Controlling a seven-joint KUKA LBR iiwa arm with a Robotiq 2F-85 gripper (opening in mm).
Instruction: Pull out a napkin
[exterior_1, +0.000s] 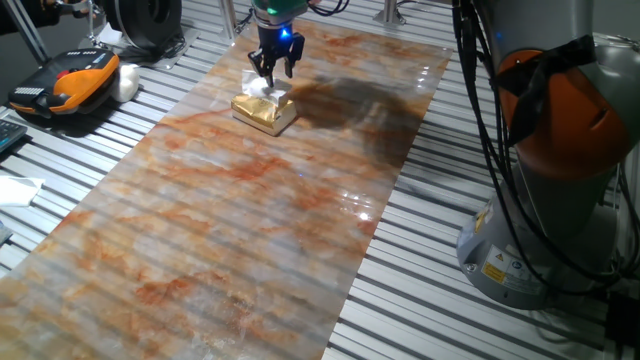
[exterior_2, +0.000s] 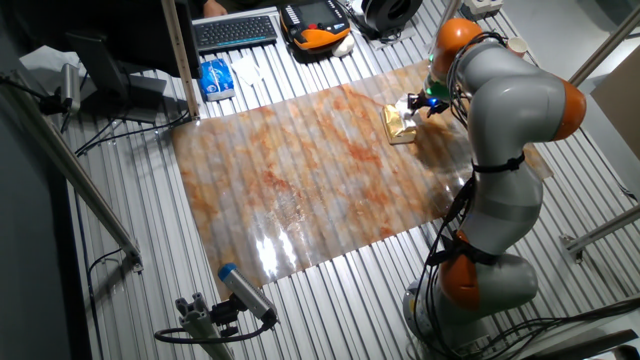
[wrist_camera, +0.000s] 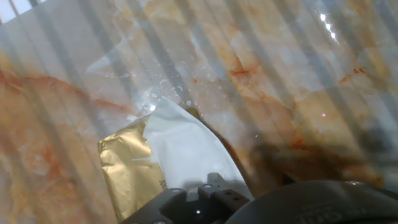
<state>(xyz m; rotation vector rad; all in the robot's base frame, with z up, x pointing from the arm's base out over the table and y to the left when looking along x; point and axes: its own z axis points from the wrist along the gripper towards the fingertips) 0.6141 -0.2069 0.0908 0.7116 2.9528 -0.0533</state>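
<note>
Step in hand: the grasp-and-draw stage of napkin extraction. The end effector (exterior_1: 268, 74) is positioned directly above the far end of the gold napkin box (exterior_1: 265, 111), which lies on the marbled orange-and-white mat (exterior_1: 250, 220) covering the slatted bench (exterior_1: 450, 250).

The napkin (wrist_camera: 186, 146) is seen in the hand view as a white sheet rising out of the top of the gold napkin box (wrist_camera: 127, 171), with one corner pointing away from the camera and its near portion running under the end effector housing at the bottom edge of the picture. It is judged to be partly out but not yet free of the box.

End effector state: the fingertips are not visible in the hand view, but in the one fixed view they can be made out. They are apart. They are seen just at the white paper.

In the other fixed view the box (exterior_2: 400, 124) is found near the far edge of the mat, close to the arm.

Next move, as judged: a firm pinch on the paper is to be confirmed, then a steady upward draw is called for. The light box is unrestrained, so it may be lifted along with the napkin.
</note>
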